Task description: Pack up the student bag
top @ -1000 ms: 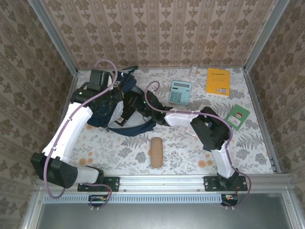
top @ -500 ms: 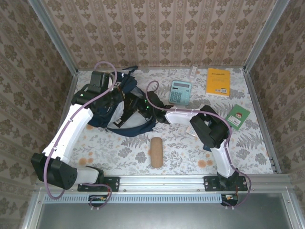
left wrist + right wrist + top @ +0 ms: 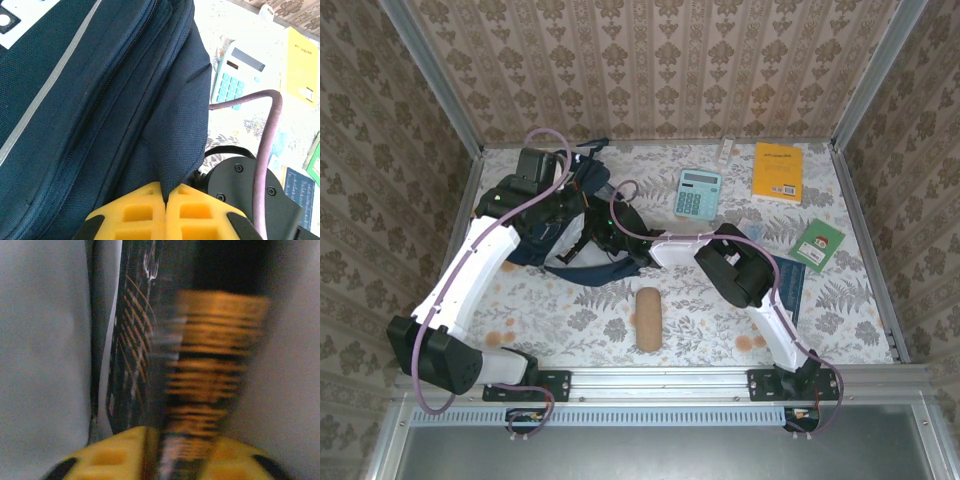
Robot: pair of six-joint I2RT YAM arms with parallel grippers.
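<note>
Table (image 3: 570, 320) left of the roll (image 3: 648, 318) lies open; student bag (image 3: 582, 272) mouth seems crowded.

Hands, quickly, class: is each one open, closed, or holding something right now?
Left hand: closed, pinching a fold of the student bag.
Right hand: closed on a dark orange-striped item, too blurred to name.

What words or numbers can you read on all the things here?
Nothing reads clearly.
Yellow book: small print on the cover, too small.
Calculator: key signs too small.
Green book: cover mark too small.
Dark blue sheet: rows of print, too small.
Dark item, right wrist view: orange print, blurred.
</note>
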